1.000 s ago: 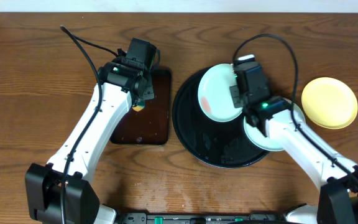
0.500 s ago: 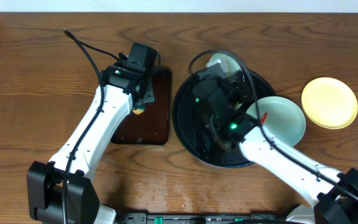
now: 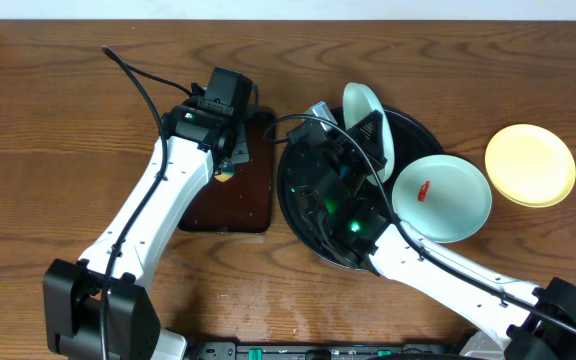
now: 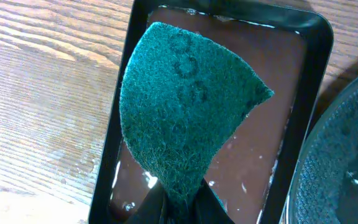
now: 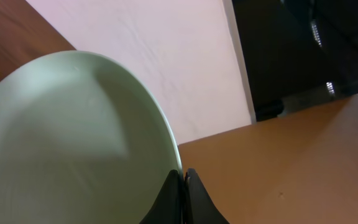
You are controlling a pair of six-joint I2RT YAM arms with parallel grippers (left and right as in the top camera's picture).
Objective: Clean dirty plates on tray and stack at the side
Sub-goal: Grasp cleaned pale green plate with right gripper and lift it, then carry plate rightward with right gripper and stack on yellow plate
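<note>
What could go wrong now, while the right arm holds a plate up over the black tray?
1. The right gripper pinches the raised plate only at its rim, nearly on edge; it may slip and fall onto the black tray.
2. The smeared plate seems to lie across the tray's rim beside the right arm; a swing could knock it.
3. The left gripper holds the green pad above the wet-looking brown tray; it may drip in transit.

We see a wooden table [image 3: 48, 120] with visible grain and a dull sheen, a glossy black tray [image 3: 415, 140], a glossy, wet brown tray [image 4: 278, 62], a rough fibrous green pad [image 4: 185, 106], a smooth, softly shiny plate [image 5: 73, 137], and white plastic arms [image 3: 148, 210]
</note>
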